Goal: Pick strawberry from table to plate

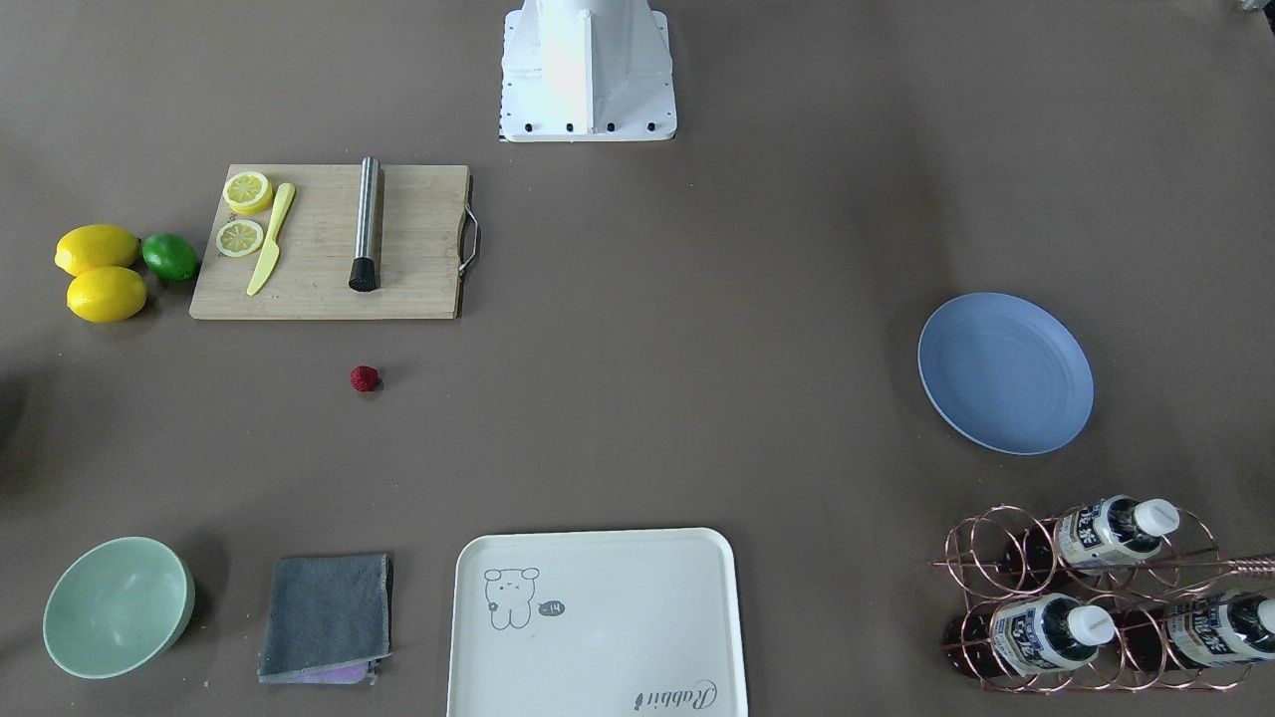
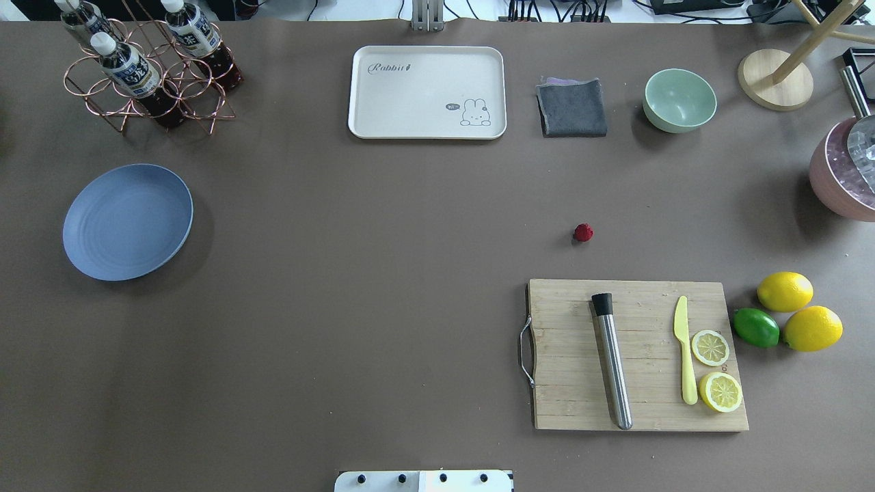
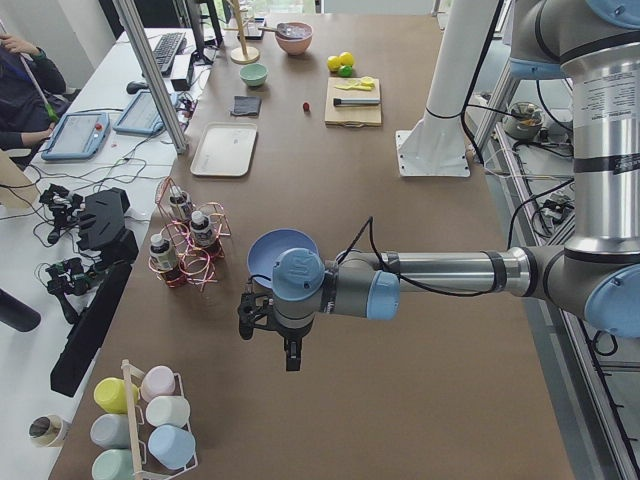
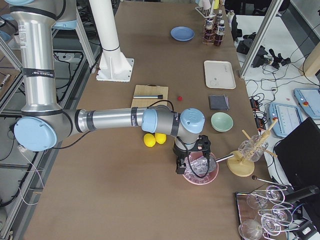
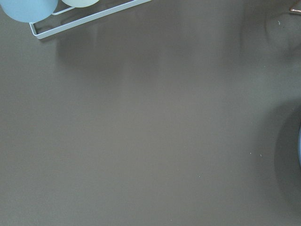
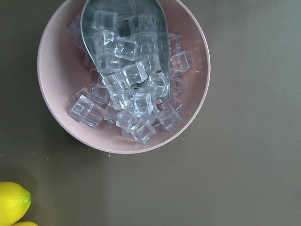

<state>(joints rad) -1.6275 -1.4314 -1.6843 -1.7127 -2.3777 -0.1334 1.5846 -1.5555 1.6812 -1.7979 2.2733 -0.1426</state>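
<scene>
The strawberry sits alone on the bare table, just beyond the cutting board on the robot's right half and well apart from the blue plate over on the left. The right gripper hangs above the pink ice bowl at the right end, so the berry lies inward from it, past the lemons. The left gripper hangs beyond the plate, much farther off. Both sets of fingers are wide open. The berry is roundish, with no real long axis.
</scene>
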